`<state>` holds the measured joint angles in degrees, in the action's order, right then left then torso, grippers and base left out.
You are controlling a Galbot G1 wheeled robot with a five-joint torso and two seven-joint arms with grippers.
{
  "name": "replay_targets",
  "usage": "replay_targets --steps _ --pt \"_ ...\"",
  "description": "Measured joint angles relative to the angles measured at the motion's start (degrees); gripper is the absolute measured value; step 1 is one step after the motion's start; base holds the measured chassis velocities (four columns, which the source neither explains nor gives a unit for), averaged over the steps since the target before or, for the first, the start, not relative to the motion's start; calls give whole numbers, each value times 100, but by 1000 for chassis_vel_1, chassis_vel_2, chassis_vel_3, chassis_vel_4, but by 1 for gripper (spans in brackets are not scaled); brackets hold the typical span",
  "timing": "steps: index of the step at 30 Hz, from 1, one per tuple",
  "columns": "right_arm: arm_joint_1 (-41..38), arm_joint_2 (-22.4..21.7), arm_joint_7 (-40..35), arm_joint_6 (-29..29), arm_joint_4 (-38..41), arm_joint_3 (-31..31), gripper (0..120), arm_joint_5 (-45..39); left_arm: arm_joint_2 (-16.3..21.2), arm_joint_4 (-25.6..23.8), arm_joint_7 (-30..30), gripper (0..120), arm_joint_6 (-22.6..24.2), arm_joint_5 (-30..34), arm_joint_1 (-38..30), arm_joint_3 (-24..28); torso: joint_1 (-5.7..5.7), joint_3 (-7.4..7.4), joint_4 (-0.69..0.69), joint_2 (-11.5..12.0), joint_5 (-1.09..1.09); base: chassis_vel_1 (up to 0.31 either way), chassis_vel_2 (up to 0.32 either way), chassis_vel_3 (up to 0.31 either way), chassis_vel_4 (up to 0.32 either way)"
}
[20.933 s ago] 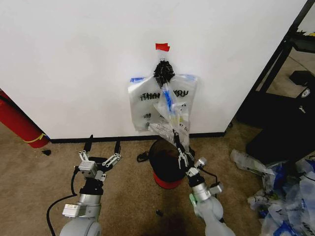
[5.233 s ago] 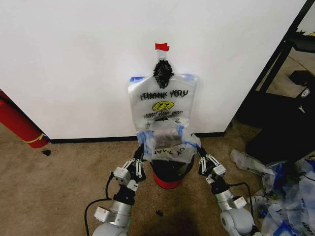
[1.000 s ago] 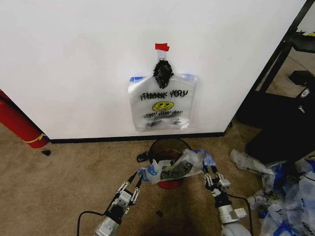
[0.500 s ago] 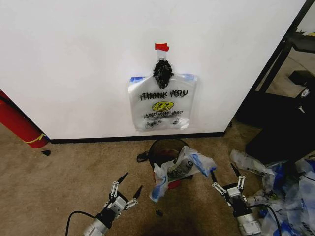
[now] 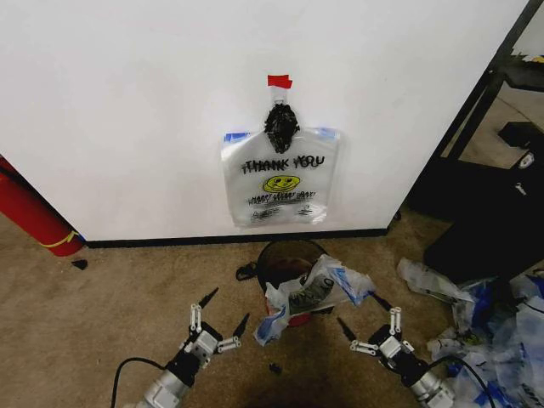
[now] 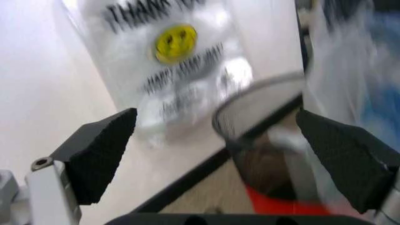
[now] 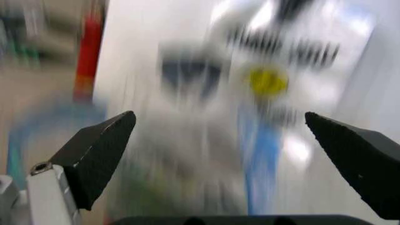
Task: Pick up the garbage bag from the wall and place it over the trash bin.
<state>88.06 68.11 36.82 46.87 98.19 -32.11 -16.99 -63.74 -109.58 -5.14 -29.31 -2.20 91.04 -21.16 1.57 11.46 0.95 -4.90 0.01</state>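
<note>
The garbage bag (image 5: 310,293), crinkly whitish plastic with blue-tinted handles, lies crumpled over the front rim of the trash bin (image 5: 287,248) and sags down its near side. The bin is round and black with a red base (image 6: 281,206) and a meshed rim (image 6: 262,101). My left gripper (image 5: 223,311) is open, low and to the bin's left, apart from the bag. My right gripper (image 5: 362,315) is open just right of the bag, nothing between its fingers. In the left wrist view the bin sits between my open fingers (image 6: 100,147).
Another THANK YOU bag (image 5: 276,177) with a yellow smiley hangs on the white wall under a black knotted clump (image 5: 281,124). A red cylinder (image 5: 34,217) leans at the left. Loose plastic bags (image 5: 489,340) litter the carpet at the right, beside a black rack (image 5: 489,93).
Earlier both grippers held the bag's edges over the bin. They have let go and drawn back; the bag has slumped onto the bin's front. The right gripper has shifted left.
</note>
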Motion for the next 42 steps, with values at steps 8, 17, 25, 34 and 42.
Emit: replay_targets --steps 8,17,25,34,42 --pt "-516 250 -1663 -935 1205 323 100 -832 654 -391 134 100 1483 2221 -917 489 0 0 -1 0 -3 0 0 0 0" --pt "-708 349 -3360 -2136 2065 330 100 -1348 1289 68 41 100 2743 3426 -2368 1448 1 1 0 0 -4 0 0 0 0" --pt "-867 1040 -4923 -2691 2529 99 100 -434 1243 1235 367 100 4269 4056 -5011 3123 1 0 1 0 -1 0 0 0 0" --pt "-564 1153 -4995 -2644 2696 -348 100 -369 935 1608 681 98 6020 4958 -6000 3903 0 0 -1 0 0 0 0 0 0" --pt "-300 1252 -4992 -2525 2817 -384 100 -204 567 2100 891 94 6313 4459 -6581 4615 0 0 1 0 0 0 0 0 0"
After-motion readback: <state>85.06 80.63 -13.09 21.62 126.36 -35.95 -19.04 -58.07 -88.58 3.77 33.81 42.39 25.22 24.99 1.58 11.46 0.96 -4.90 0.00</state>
